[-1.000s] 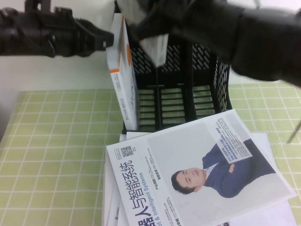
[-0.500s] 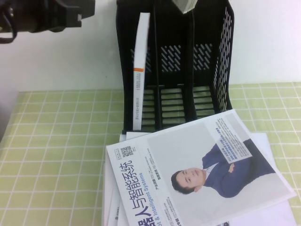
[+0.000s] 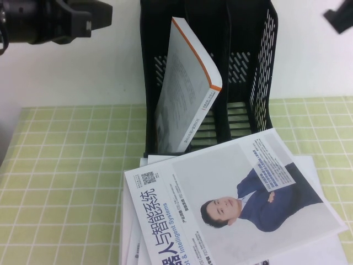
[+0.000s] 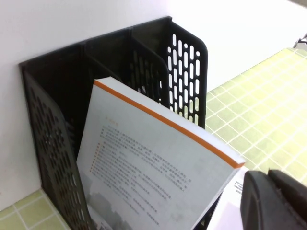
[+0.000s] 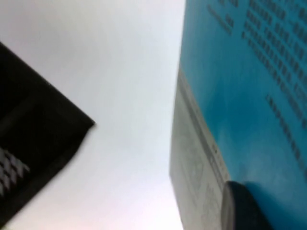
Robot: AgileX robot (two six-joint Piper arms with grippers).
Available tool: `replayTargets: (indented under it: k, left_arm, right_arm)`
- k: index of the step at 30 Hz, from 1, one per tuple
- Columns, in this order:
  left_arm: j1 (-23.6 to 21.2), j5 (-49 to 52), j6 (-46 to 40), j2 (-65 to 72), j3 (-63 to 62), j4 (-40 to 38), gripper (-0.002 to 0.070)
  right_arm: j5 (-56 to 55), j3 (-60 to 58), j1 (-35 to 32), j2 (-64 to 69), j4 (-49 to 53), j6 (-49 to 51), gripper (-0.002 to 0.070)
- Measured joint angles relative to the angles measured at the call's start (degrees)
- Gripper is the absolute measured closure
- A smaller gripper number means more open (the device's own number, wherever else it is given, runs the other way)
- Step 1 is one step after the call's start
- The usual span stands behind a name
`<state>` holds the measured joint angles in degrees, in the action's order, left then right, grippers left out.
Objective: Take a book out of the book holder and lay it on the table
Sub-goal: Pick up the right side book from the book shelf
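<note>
The book (image 5: 249, 72) shows only in the right wrist view, as a cyan cover with a grey printed strip. My right gripper (image 5: 242, 208) grips it, with one dark finger pressed on the cover. In the high view only a bit of the right arm (image 3: 339, 19) shows at the top right edge, and the book is out of that view. The black book holder (image 3: 259, 66) stands at the back of the table (image 3: 66, 165). It also shows in the left wrist view (image 4: 187, 57). My left gripper (image 3: 91, 16) hovers shut at the holder's upper left, empty.
A white-grey book with an orange stripe (image 3: 185, 94) leans tilted to the right across the holder's compartments; it also shows in the left wrist view (image 4: 144, 163). A magazine picturing a man in a blue suit (image 3: 231, 193) lies on loose papers in front of the holder.
The right arm has risen out of the high view with the book. The white-grey book, upright before, has tipped to the right. The left gripper has drawn back to the left.
</note>
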<state>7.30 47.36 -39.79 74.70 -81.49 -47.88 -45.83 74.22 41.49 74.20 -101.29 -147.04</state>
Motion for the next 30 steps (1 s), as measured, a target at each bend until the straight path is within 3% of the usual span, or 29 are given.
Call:
replayTargets:
  k: [5, 8, 11, 19, 25, 30]
  left_arm:
    - [0.00, 0.48, 0.08, 0.00, 0.00, 0.10, 0.0678]
    - [0.00, 0.99, 0.08, 0.00, 0.00, 0.07, 0.0678]
    - [0.00, 1.22, 0.30, 0.00, 0.00, 0.07, 0.0677]
    - [0.00, 1.86, 0.90, -0.10, 0.00, 0.83, 0.0678]
    - [0.00, -0.34, 6.39, -3.14, 0.00, 13.31, 0.0678]
    - [0.00, -0.16, 14.11, -7.09, 0.00, 24.38, 0.0678]
  right_arm:
    - [-6.81, 0.00, 0.98, -0.36, 0.00, -2.03, 0.0477]
    - [-5.40, 0.00, 2.40, -0.84, -0.08, -0.56, 0.0477]
    - [4.50, -0.02, 2.55, -2.73, -0.08, 3.87, 0.0477]
    - [43.45, -0.02, 3.08, -6.32, 0.31, 23.64, 0.0477]
    - [55.50, -1.93, 3.26, -6.32, 4.04, 37.85, 0.0477]
    - [68.39, -2.83, 2.95, -6.08, 22.95, 55.47, 0.0477]
